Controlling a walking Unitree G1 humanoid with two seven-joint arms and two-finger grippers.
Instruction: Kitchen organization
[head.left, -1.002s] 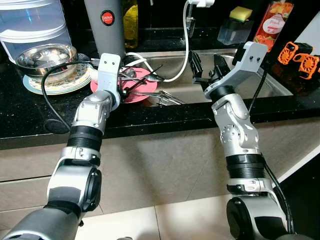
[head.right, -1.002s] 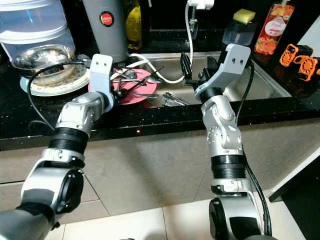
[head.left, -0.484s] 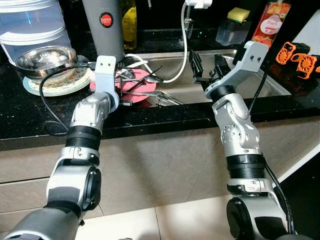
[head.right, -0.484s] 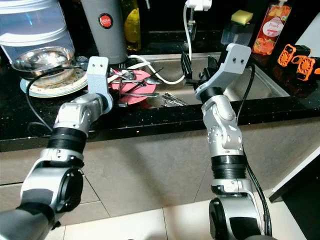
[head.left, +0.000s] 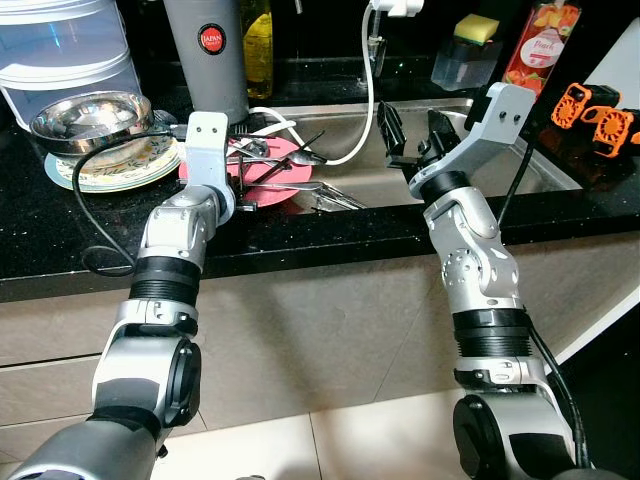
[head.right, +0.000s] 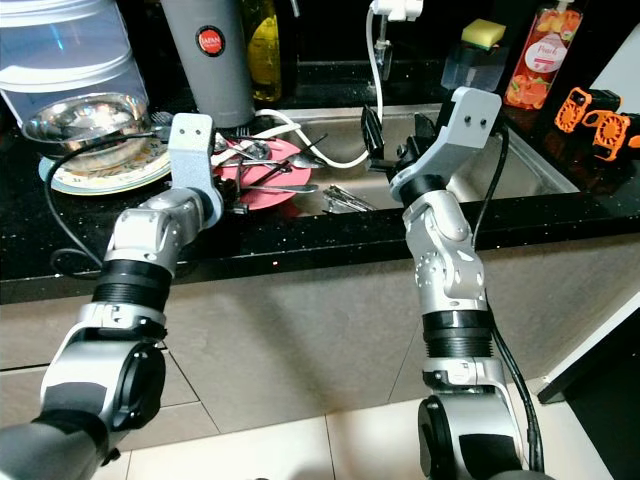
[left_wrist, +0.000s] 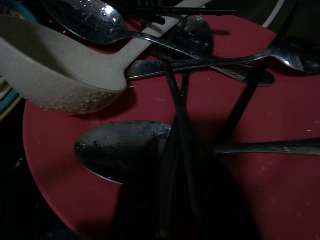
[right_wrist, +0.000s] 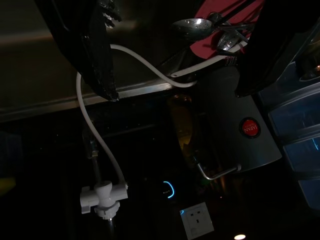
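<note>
- Left pincer (head.left: 255, 180) is down over the red plate (head.left: 290, 187) at the sink's left edge, black fingers (left_wrist: 172, 150) close together among the cutlery. Cannot tell if they grip any piece.
- Red plate sits on the black tabletop (head.left: 60, 220), partly over the sink (head.left: 520, 160) rim. It carries several metal spoons (left_wrist: 120, 152), a white ladle (left_wrist: 55, 75) and black utensils crossed on top.
- Right pincer (head.left: 413, 130) hangs above the sink basin, fingers (right_wrist: 95, 55) spread wide, holding nothing.
- More loose cutlery (head.left: 335, 197) lies in the sink just beside the plate.
- White hose (head.left: 365, 90) runs from the tap down to the plate.
- Steel bowl (head.left: 90, 112) sits on stacked plates (head.left: 115, 165) to the left, grey flask (head.left: 210, 50) behind the plate.
</note>
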